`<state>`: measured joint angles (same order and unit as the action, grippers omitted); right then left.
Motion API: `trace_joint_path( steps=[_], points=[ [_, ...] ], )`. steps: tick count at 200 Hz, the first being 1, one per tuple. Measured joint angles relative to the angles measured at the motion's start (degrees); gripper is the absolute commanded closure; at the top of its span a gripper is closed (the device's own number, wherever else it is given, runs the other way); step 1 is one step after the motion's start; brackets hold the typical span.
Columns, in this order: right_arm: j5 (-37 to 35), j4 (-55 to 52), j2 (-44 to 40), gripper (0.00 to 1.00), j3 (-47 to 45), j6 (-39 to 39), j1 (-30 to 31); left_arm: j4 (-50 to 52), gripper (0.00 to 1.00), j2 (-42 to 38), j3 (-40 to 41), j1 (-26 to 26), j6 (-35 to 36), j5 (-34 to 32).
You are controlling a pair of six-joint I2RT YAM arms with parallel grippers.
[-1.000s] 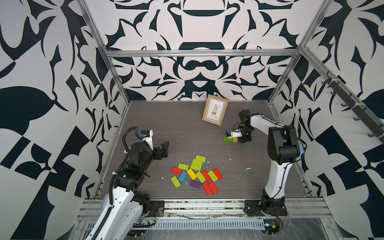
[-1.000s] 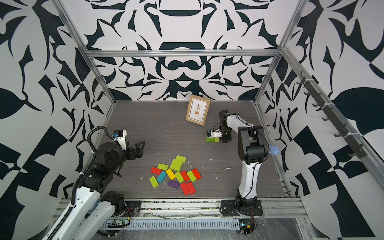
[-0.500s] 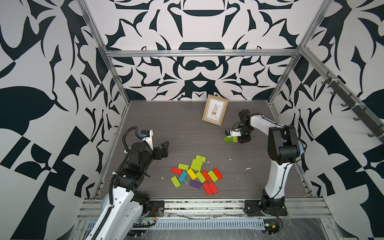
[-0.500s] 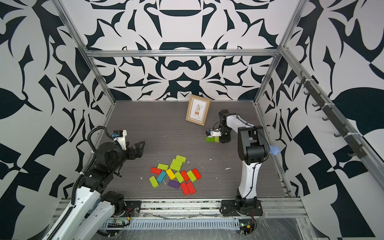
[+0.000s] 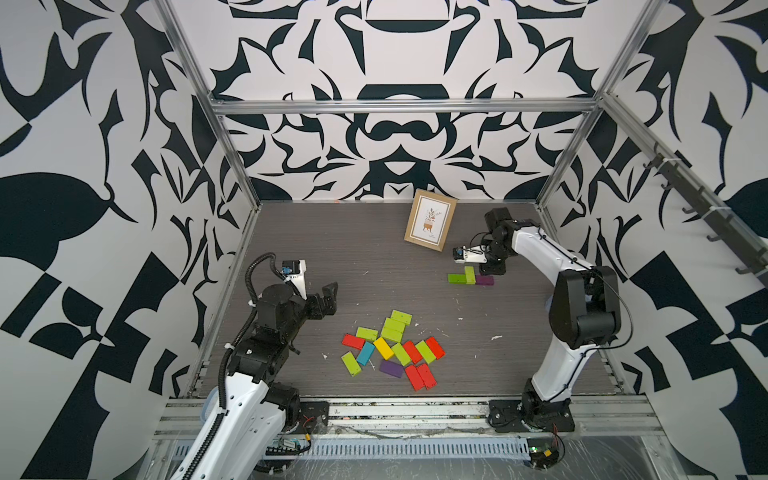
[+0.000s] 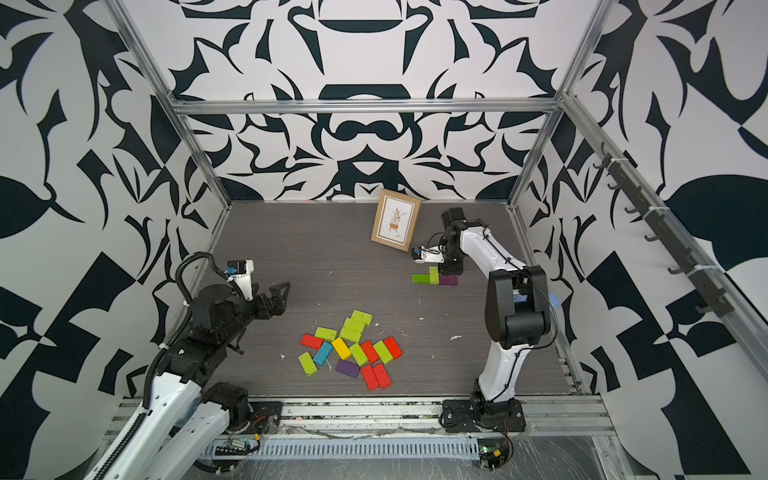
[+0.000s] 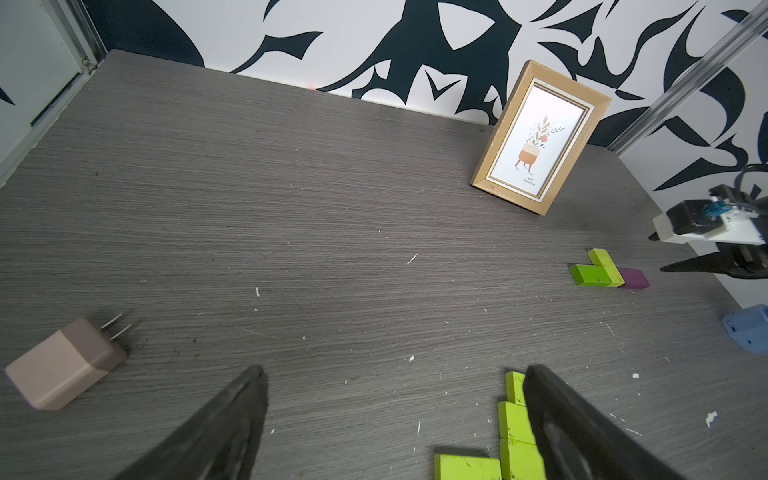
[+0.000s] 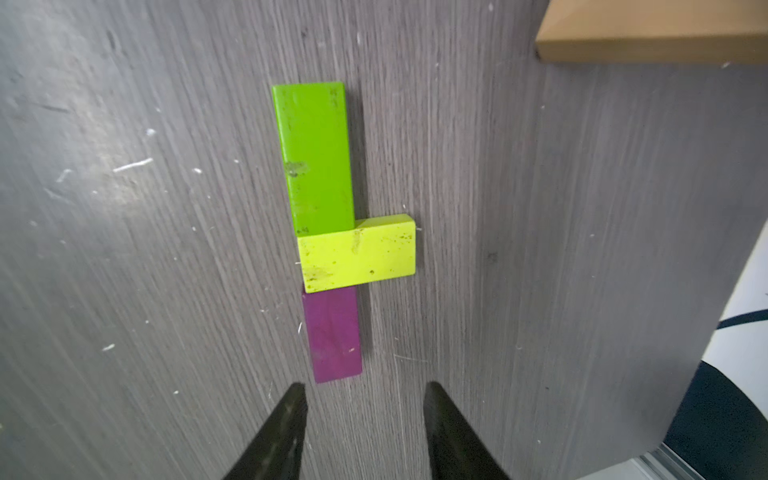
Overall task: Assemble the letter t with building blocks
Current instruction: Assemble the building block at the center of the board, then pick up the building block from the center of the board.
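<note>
My right gripper [image 8: 365, 386] has parted its jaws a little and holds nothing, just short of the purple block [image 8: 332, 334]. That block lies touching the lime block [image 8: 357, 253] near the picture frame [image 5: 430, 220]. My left gripper [image 7: 397, 370] gapes wide, empty.

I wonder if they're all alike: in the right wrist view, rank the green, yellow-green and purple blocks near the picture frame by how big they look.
1. green block
2. yellow-green block
3. purple block
Perspective may skew this; their true sizes could well match.
</note>
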<state>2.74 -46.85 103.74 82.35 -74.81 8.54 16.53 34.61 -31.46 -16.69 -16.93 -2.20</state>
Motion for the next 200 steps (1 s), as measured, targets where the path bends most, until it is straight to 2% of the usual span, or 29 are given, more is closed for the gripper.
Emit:
trace_joint_path(
  steps=[44,72,106,163,200],
  points=[
    [2.64,-0.83,-7.8,0.49,-2.08,4.31,4.37,0.02,0.0,0.17,0.0,0.0,0.02,-0.7],
    [2.71,-0.35,-13.62,0.47,-3.96,11.43,7.98,0.04,0.0,0.17,0.0,0.0,0.02,-1.49],
    [2.49,0.9,-19.23,0.45,-6.21,23.74,13.05,0.04,0.0,0.72,0.0,0.0,0.02,-2.25],
    [2.32,10.25,-34.64,0.46,-23.78,47.65,25.14,0.85,0.0,1.55,0.0,0.0,-0.09,-3.58],
    [-0.52,12.2,-40.63,0.48,-27.93,62.77,31.01,1.64,0.0,1.88,-0.02,0.0,-0.24,-4.48]
  ],
)
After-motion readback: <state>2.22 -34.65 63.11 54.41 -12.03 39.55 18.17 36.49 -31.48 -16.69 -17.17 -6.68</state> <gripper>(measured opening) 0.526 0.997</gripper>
